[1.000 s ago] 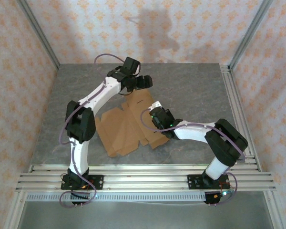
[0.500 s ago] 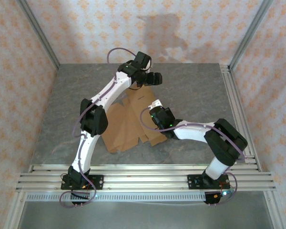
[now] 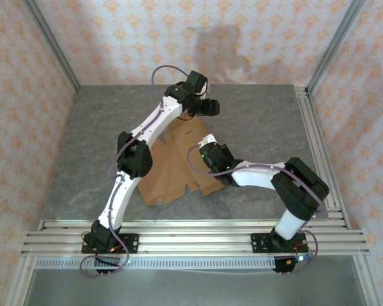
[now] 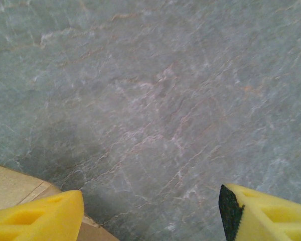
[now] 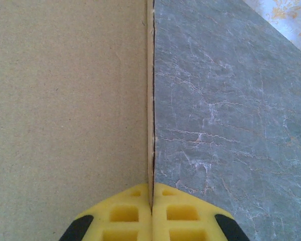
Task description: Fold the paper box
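Right wrist view showed the right gripper (image 5: pixel 151 198) pinched on the paper box (image 5: pixel 65 100) edge; the left gripper (image 4: pixel 150 208) hung spread wide above the tabletop (image 4: pixel 165 100).

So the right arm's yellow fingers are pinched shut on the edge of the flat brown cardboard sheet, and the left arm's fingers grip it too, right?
Not the left. The right gripper is shut on the edge of the flat brown cardboard paper box, but the left wrist view shows the left gripper open, gripping nothing, above the grey marbled table.
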Controlling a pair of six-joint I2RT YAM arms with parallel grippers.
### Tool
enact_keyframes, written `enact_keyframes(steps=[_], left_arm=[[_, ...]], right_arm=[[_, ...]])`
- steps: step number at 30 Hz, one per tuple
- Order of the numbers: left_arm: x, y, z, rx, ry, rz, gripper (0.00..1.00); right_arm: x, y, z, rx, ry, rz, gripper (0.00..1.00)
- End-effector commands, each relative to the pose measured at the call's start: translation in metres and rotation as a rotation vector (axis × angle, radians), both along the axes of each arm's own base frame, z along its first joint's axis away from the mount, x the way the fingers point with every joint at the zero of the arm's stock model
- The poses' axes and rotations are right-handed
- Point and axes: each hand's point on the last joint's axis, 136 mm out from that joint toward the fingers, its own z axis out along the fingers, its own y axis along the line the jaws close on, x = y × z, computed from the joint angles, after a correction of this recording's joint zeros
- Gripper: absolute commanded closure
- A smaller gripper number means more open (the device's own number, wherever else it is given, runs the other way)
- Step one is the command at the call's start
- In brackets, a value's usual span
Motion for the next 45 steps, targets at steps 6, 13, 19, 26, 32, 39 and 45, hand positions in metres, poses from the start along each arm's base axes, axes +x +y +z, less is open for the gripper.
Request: enact_keyframes(steps=[6,13,19,26,32,39,45], left_arm=[[-0.012,0.008,-0.007,0.023,0.079,0.016,0.28],[-0.021,0.009,-0.002,0.005,0.112,0.025,0.42],[-0.029,0.012,0.000,-0.014,0.150,0.069,0.45],[-0.034,0.017,-0.002,-0.010,0.166,0.103,0.44],[-0.038,0.015,0.002,-0.048,0.188,0.143,0.45],[-0.038,0.009,-0.005,-0.080,0.220,0.159,0.55],[-0.037,0.006,-0.012,-0.105,0.251,0.189,0.61]], right_arm=[[0.006,0.003,0.012,-0.002,-0.040,-0.020,1.00],[0.008,0.003,0.011,-0.008,-0.041,-0.022,1.00],[0.008,0.003,0.010,-0.007,-0.040,-0.019,1.00],[0.007,0.004,0.007,-0.006,-0.033,-0.019,1.00],[0.007,0.004,0.007,-0.003,-0.030,-0.020,1.00],[0.007,0.004,0.008,-0.007,-0.030,-0.014,1.00],[0.006,0.005,0.009,-0.005,-0.028,-0.011,1.00]])
